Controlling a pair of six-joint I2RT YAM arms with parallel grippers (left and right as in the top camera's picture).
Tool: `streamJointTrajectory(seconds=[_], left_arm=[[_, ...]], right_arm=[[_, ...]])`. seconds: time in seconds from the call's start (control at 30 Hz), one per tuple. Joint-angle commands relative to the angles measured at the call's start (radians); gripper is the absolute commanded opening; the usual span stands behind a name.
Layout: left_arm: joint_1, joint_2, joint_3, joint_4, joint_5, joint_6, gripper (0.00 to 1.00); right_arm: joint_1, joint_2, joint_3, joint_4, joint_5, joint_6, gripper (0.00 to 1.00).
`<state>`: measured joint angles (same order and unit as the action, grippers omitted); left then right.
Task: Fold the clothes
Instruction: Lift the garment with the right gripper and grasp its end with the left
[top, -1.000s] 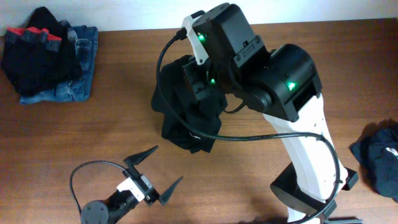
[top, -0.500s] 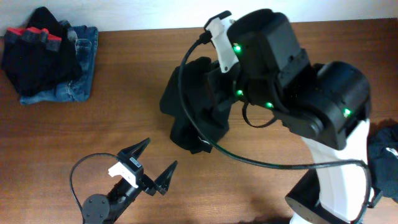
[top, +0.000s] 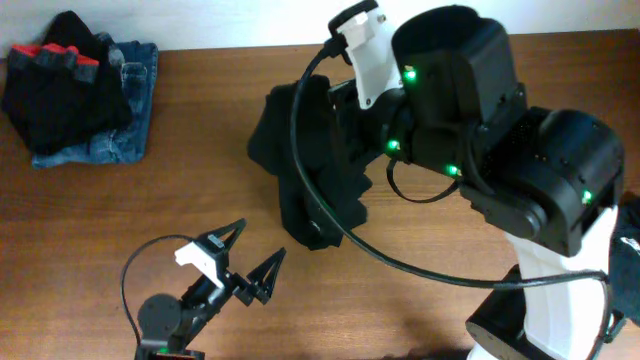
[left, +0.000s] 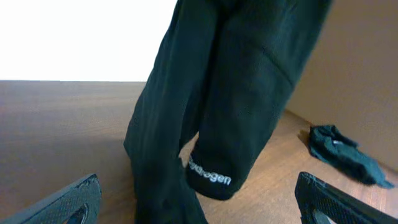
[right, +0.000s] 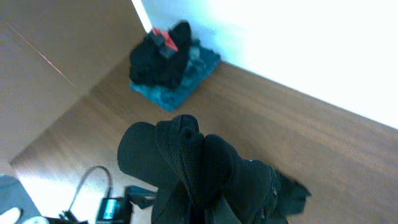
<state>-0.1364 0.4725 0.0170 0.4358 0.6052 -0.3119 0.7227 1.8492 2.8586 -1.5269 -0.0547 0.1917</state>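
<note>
- The black top (top: 310, 170) hangs bunched over the middle of the table (top: 150, 200), its lower end down by the wood. The right gripper is closed on its upper end, with the fingers buried in the fabric.
- To my eye, lifting alone won't untwist it. The left gripper (top: 263, 238) is wide open and empty at 7 o'clock of the top, and should pinch a hanging corner so both arms can spread it flat.
- No container shows. A folded pile (top: 75, 90) lies at 10 o'clock and a loose dark garment (top: 628, 235) at 3 o'clock.

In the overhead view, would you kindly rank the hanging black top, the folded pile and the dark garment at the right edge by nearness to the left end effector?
1. Black top, hanging just up-right of the left end effector.
2. Folded pile, far-left corner.
3. Dark garment, right edge, partly hidden.
</note>
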Motion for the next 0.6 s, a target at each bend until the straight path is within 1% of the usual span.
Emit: streamJointTrajectory(seconds=[0.0,0.13,0.23,0.33,0.4,0.57], left_arm=[[-0.032,0.128,0.014,0.053,-0.018,-0.04,0.99],[-0.125,0.34,0.11,0.056,-0.101,-0.034,0.99],[-0.181,0.507,0.232,-0.003,-0.11,0.01,0.99],[-0.188,0.655,0.37,-0.146,-0.14,0.021,0.99],[-0.188,0.724,0.437,-0.212,-0.155,0.022,0.99],[-0.195,0.847,0.52,-0.23,-0.149,0.026,0.99]], right_arm=[[-0.002,-0.071,0.023,0.027,-0.025,0.028,0.04],[-0.002,-0.097,0.023,0.029,-0.026,0.032,0.04],[-0.002,-0.11,0.023,0.026,-0.025,0.032,0.04],[-0.002,-0.123,0.023,0.01,-0.02,0.031,0.04],[-0.002,-0.134,0.023,-0.003,-0.008,0.027,0.04],[-0.002,-0.157,0.023,-0.002,-0.001,0.026,0.04]])
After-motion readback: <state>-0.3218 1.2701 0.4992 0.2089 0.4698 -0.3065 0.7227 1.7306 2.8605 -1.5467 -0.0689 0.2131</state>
